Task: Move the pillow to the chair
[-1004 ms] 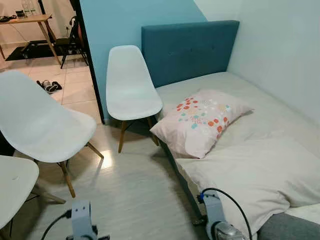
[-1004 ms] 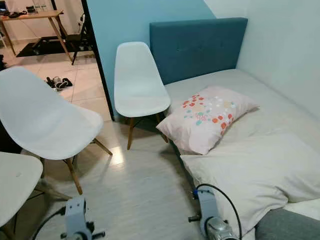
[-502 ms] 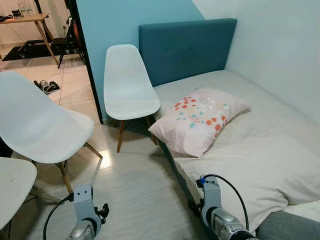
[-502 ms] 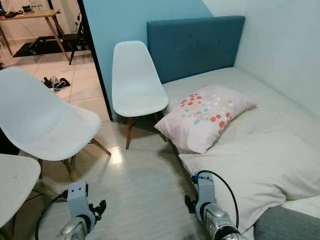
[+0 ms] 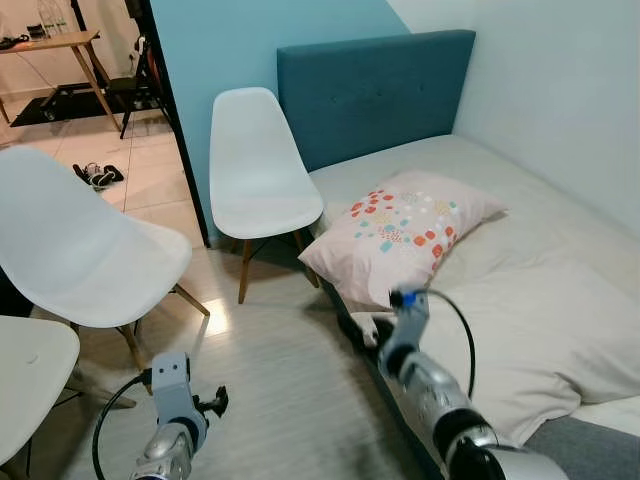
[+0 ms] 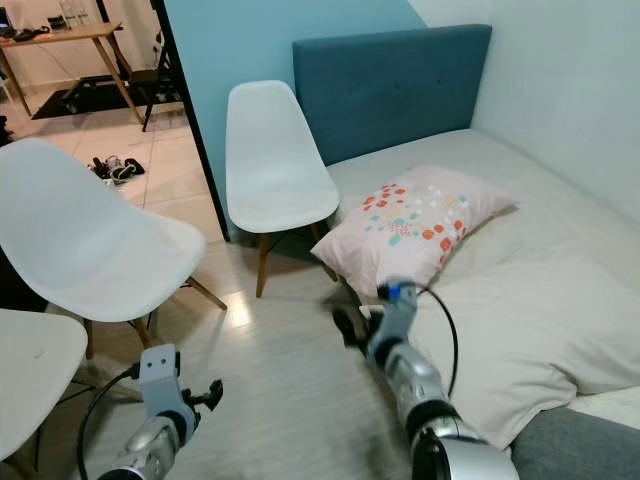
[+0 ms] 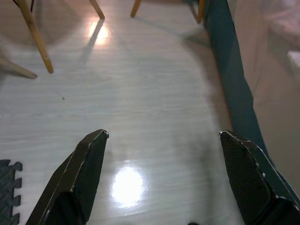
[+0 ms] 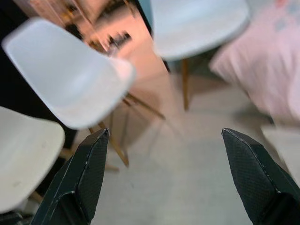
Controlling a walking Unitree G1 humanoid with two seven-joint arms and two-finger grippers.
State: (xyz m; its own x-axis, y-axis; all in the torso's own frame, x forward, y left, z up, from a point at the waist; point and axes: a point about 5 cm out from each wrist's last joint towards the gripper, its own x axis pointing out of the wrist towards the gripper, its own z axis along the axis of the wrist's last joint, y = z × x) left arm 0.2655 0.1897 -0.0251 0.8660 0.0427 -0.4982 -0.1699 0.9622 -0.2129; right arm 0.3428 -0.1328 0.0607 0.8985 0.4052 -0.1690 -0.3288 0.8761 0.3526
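The pale pink pillow (image 5: 405,236) (scattered with red and teal dots) lies flat, just beyond the right gripper (image 5: 362,330). The white chair (image 5: 258,180), probably unoccupied, stands upright farther off.

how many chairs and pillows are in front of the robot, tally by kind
White chairs: 3, one by the headboard, one further left, one at the left edge.
Pillows on the bed: 2, the pink dotted pillow and a plain cream pillow.
Total: 5.
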